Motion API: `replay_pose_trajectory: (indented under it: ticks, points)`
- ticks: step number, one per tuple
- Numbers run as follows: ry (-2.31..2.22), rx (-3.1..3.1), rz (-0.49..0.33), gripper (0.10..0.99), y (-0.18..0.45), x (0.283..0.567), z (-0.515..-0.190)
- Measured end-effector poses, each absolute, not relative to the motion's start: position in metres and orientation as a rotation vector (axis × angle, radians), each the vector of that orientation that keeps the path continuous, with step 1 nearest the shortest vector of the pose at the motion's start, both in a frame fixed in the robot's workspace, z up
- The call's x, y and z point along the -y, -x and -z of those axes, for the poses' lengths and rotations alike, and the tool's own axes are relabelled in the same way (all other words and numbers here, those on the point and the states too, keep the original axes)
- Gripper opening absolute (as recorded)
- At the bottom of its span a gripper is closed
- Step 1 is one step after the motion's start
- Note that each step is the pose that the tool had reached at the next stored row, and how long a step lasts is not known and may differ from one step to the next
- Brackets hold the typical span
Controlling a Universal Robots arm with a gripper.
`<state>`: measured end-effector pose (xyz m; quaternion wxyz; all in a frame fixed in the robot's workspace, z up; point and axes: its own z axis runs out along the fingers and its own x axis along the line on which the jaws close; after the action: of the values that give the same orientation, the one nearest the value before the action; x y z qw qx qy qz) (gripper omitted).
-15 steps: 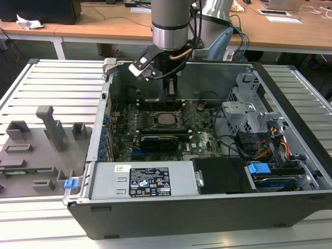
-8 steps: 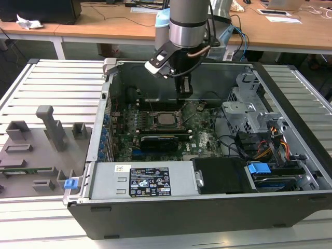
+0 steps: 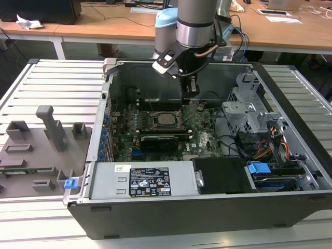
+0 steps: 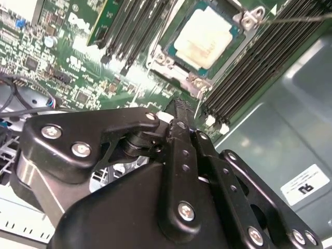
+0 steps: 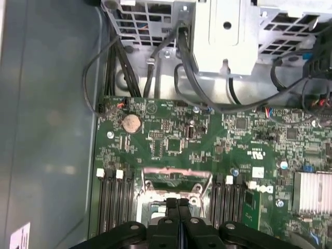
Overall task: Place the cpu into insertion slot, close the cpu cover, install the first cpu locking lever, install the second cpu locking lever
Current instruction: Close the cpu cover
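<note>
1. wooden desks (image 3: pixel 104 26) along the back; in front, a slatted grey metal table (image 3: pixel 52 83) carrying an open dark computer case (image 3: pixel 207 212) with its side panel off.
2. beside the case, on the exterior view's left, a grey plastic fixture tray (image 3: pixel 31 155) with upright holders.
3. silver-and-blue robot arm (image 3: pixel 194 26) standing vertically over the case's far half, wrist straight down, black gripper (image 3: pixel 190 92) aimed at the green motherboard (image 3: pixel 202 135).
4. jaws pressed together, with nothing seen between them in both wrist views (image 4: pixel 179 104) (image 5: pixel 178 203); tips hanging close over the board just beside the socket, on the exterior view's right of it; contact with the board not possible to tell.
5. small flat square cpu (image 3: pixel 167 119) with a silvery-tan metal top lying flat in the socket; in the second wrist view (image 4: pixel 205 35) a green rim showing all round the metal top.
6. thin square metal cpu cover (image 5: pixel 176 171), in the first wrist view, seemingly lifted off the chip, standing between the gripper and a round silver coin battery (image 5: pixel 131 123).
7. thin wire lever (image 4: pixel 295 19), in the second wrist view, reaching out from a socket corner above the black memory slots (image 4: pixel 249 72), apart from the gripper.
</note>
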<state>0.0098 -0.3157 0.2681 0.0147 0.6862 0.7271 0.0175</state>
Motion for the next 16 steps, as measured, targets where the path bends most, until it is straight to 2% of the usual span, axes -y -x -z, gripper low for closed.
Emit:
replay_pose_trajectory:
  ticks: [16]
  points:
    - [-2.141,-2.268,-0.044,0.106,-0.048,0.310,-0.265]
